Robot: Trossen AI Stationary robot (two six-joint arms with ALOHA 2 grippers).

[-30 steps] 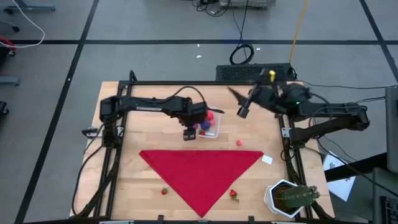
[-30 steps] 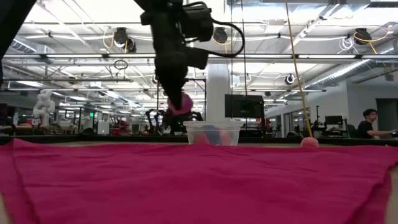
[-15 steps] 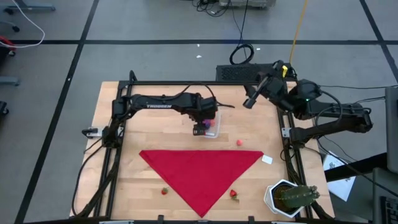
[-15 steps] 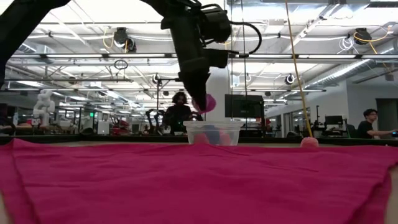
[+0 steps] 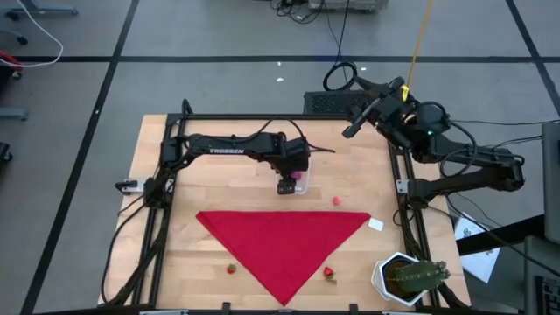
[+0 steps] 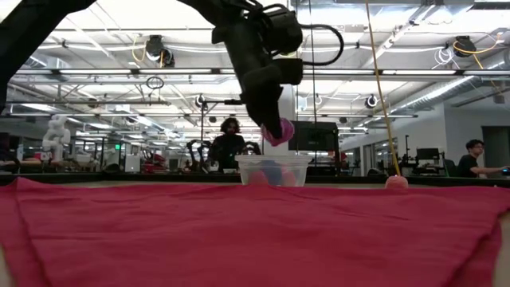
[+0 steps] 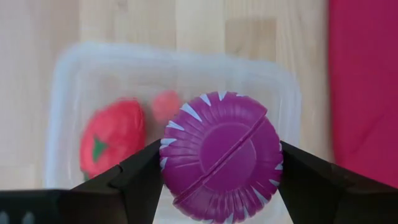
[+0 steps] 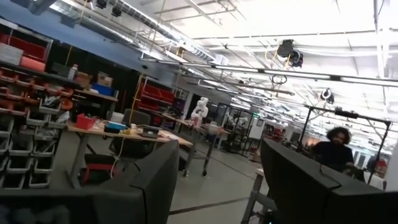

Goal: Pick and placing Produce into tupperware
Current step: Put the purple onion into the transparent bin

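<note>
My left gripper [image 5: 286, 185] hangs over the clear tupperware [image 5: 300, 181], shut on a round, ribbed magenta piece of produce [image 7: 221, 155]. In the low view that piece [image 6: 279, 131] sits just above the tub's rim [image 6: 273, 159]. Inside the tub lie a red strawberry [image 7: 112, 134] and a smaller red piece [image 7: 166, 104]. A pink piece [image 5: 337, 200] rests on the wood right of the tub. Two small red pieces [image 5: 232, 269] [image 5: 329, 273] lie near the red cloth [image 5: 284, 245]. My right gripper [image 5: 350, 129] is raised at the far right, open, holding nothing. My left gripper pinches the magenta piece by two opposite sides [image 7: 169, 155] between its two fingers [image 7: 140, 180]. The fingers come steeply from above, slanting down. The piece is lifted clear, over the open tub.
A white hexagonal pot with a green cactus [image 5: 407, 277] stands at the near right corner. A small white tag [image 5: 376, 224] lies by the cloth's right tip. The dark frame rail [image 5: 262, 116] runs along the table's far edge.
My left gripper has carried the magenta piece toward the table's right edge, from left of the tub to over it, staying shut on it. My right gripper has swung toward the far right corner and tipped upward.
</note>
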